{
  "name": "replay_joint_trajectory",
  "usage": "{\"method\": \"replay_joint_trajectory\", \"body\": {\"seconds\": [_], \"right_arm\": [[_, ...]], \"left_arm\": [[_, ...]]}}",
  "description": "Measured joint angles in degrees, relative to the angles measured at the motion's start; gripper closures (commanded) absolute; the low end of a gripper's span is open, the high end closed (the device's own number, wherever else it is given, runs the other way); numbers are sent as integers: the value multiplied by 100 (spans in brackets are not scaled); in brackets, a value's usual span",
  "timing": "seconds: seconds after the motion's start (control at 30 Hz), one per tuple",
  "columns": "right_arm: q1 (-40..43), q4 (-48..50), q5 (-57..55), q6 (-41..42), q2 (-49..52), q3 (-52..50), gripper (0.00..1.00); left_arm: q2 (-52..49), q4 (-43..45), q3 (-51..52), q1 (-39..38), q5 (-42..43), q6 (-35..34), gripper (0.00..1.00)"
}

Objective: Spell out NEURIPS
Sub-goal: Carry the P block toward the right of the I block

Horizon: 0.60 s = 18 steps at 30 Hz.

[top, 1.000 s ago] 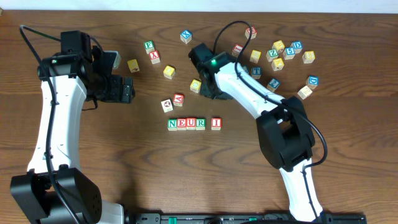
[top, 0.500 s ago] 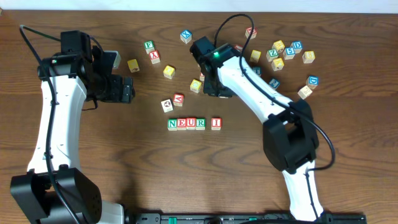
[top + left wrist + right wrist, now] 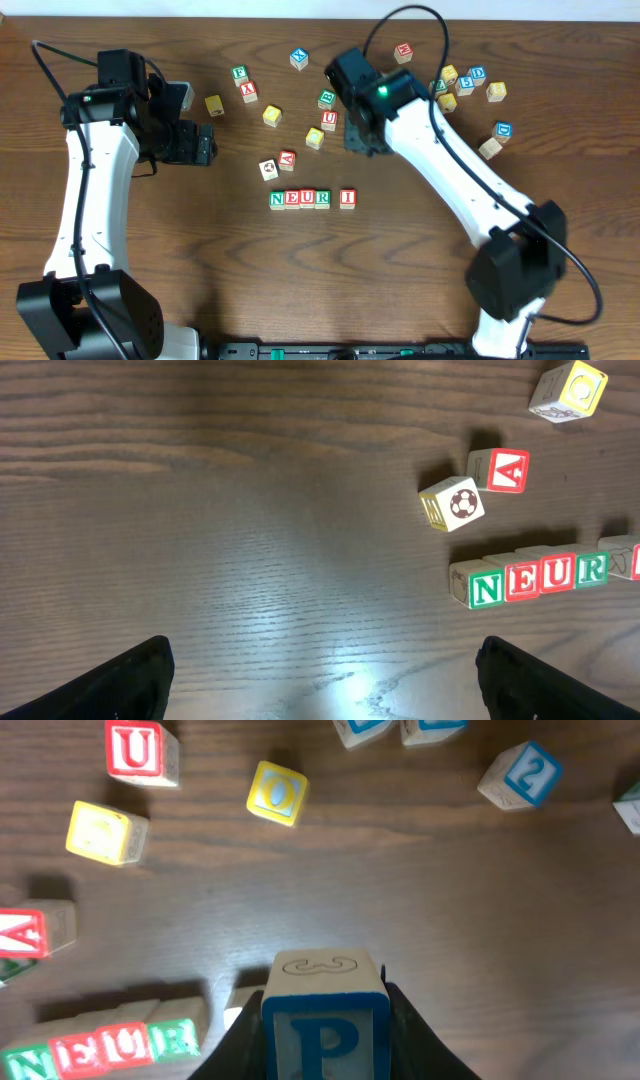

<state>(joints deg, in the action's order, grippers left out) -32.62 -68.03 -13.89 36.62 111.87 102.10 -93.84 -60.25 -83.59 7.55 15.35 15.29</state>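
The right pincer (image 3: 326,1042) pinches the P cube (image 3: 326,1008) by its left and right sides, above the bench (image 3: 200,260). In the right wrist view the blue P faces the camera and stands upright, and an embossed face is turned up. Overhead, this pincer hangs in the upper middle of the frame, above the line of letters and well apart from it; the arm hides the cube there. The NEUR row (image 3: 299,198) lies at the centre of the overhead frame. Its long axis runs left to right, its four cubes touch, and the letters read upright from N on the left to R on the right. The I cube (image 3: 347,198) sits on the same line further right, with a gap between it and R. In the left wrist view the row climbs slightly toward the right edge. In the right wrist view it shows upright at the lower left. The left pincer (image 3: 320,690) is spread wide over bare wood at the left, near no cube. A red A cube (image 3: 500,470) and a football cube (image 3: 452,505) lie just above the row's left end. A red U cube (image 3: 140,750) and a yellow O cube (image 3: 278,792) lie loose at the upper left of the right wrist view.
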Motion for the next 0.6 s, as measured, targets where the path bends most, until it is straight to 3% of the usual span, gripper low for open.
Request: {"method": "replay_joint_trajectory", "body": {"seconds": [0.13,0.3,0.6], "right_arm": [[0,664,55,-7,-542,-1023,85],[0,1338,339,-4,-1071,-2061,86],[0,2166,750,87,-1132,-3329,84]], "left_arm": [[0,0,0,0,2,0,5],[0,0,0,0,2,0,5],[0,0,0,0,2,0,5]]}}
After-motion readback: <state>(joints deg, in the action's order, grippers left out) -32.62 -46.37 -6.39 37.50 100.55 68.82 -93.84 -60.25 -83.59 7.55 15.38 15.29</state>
